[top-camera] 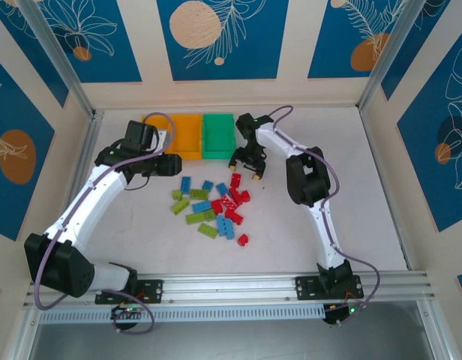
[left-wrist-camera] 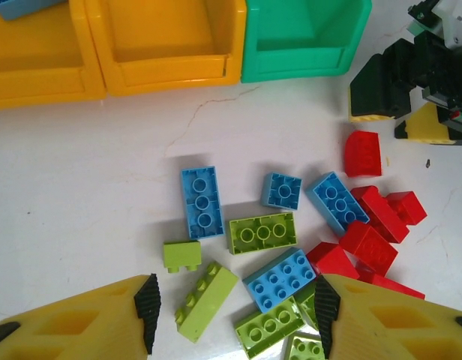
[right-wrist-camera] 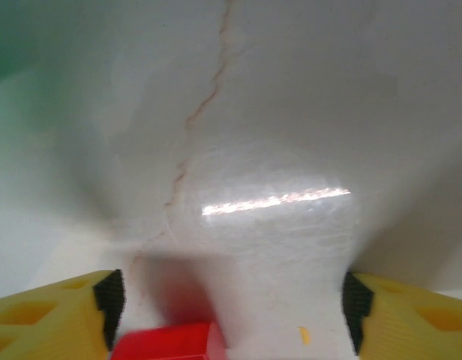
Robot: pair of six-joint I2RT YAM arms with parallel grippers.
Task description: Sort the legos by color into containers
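Red, blue and light green legos (top-camera: 216,210) lie in a loose pile mid-table. At the back stand three containers: a green bin (top-camera: 218,135), an orange-yellow bin (top-camera: 187,135) and a second orange-yellow bin (top-camera: 157,122), partly behind my left arm. My left gripper (top-camera: 175,165) hovers open by the pile's left side; in its wrist view the open left gripper (left-wrist-camera: 235,315) sits above a light green brick (left-wrist-camera: 206,301) and a blue brick (left-wrist-camera: 282,279). My right gripper (top-camera: 246,170) is open just above a red brick (top-camera: 235,180); this red brick (right-wrist-camera: 167,341) lies near the left finger of the right gripper (right-wrist-camera: 231,307).
A blue brick (left-wrist-camera: 21,6) lies in the leftmost orange-yellow bin (left-wrist-camera: 36,64). The middle orange-yellow bin (left-wrist-camera: 163,64) and green bin (left-wrist-camera: 302,64) look bare inside. The right gripper (left-wrist-camera: 400,120) hangs beside a rounded red brick (left-wrist-camera: 363,152). Walls enclose the white table (top-camera: 351,195).
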